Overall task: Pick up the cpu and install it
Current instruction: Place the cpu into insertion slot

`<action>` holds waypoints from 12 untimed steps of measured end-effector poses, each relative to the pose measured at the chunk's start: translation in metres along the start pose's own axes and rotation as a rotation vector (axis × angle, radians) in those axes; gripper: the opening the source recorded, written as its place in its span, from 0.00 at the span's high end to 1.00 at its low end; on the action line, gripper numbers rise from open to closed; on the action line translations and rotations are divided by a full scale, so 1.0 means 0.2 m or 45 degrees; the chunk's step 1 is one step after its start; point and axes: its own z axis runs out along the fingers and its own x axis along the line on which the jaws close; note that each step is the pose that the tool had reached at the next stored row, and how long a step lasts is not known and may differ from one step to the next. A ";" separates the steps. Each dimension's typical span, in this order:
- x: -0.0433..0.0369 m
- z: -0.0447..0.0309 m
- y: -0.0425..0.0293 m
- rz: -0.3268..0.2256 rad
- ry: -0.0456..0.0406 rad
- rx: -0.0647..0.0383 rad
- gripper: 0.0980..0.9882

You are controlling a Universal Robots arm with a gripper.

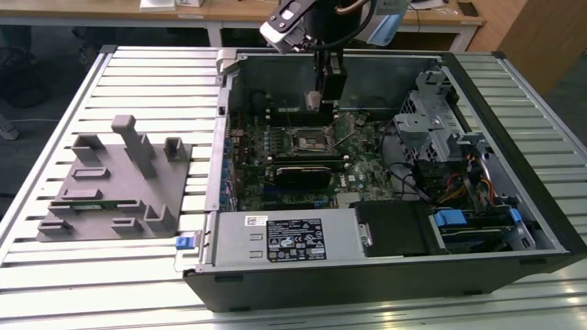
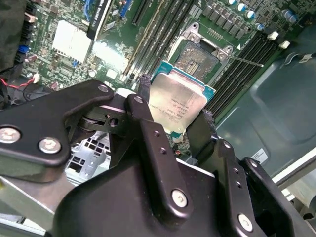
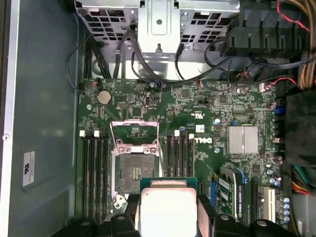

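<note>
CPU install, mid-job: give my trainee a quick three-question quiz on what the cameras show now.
1. True or false: the cpu is seated in the socket.
2. What does the pincer hold? A) memory stick B) cpu C) nothing
3. Fill in: the socket's hinged frame stands ___ (open/closed).
Key: 1 false, the cpu is in the pincer, clear of the socket; 2 B; 3 open.

Shiny metal-topped cpu (image 2: 177, 102), matt black gripper (image 2: 176, 114)

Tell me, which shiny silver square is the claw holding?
The flat, smooth silver square cpu with a teal edge, pinched in the claw. The ribbed silver heatsink sits on the green motherboard.
</note>
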 end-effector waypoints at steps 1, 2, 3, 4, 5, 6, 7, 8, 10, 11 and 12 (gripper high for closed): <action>0.003 0.007 0.000 -0.001 0.000 0.000 0.50; 0.006 0.014 -0.001 -0.004 0.001 0.000 0.50; 0.009 0.021 -0.001 -0.008 0.001 0.000 0.50; 0.011 0.028 -0.001 -0.014 0.001 0.000 0.50; 0.012 0.035 -0.002 -0.022 0.001 -0.001 0.50; 0.014 0.042 -0.002 -0.029 0.002 -0.001 0.50; 0.016 0.050 -0.003 -0.034 0.002 -0.001 0.50; 0.018 0.058 -0.003 -0.037 0.002 -0.001 0.50; 0.024 0.074 -0.004 -0.040 0.002 -0.001 0.50; 0.028 0.081 -0.005 -0.041 0.002 -0.001 0.50; 0.033 0.088 -0.005 -0.042 0.002 -0.001 0.50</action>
